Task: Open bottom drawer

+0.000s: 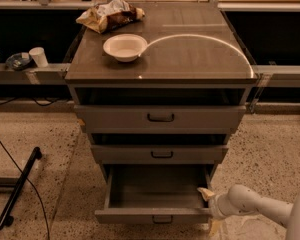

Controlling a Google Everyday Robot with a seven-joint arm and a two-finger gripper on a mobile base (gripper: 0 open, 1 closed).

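Observation:
The bottom drawer [152, 215] of the grey metal cabinet stands pulled out, its inside bare, with its small dark loop handle [162, 219] at the centre of the front panel. My gripper [210, 210] is at the right end of that front panel, on a white arm coming in from the lower right. One yellowish finger [205, 192] sits just inside the drawer's right front corner and the other finger [213, 227] is below, outside the panel, so the gripper is open around the panel's end. The middle drawer [160, 154] and the top drawer [160, 118] are partly open.
On the cabinet top [200, 59] are a white bowl [124, 47] and a crumpled snack bag [110, 15]. A shelf at the left holds a white cup [38, 56] and a small dish [17, 60]. A black bar [17, 186] and a cable lie on the speckled floor at the left.

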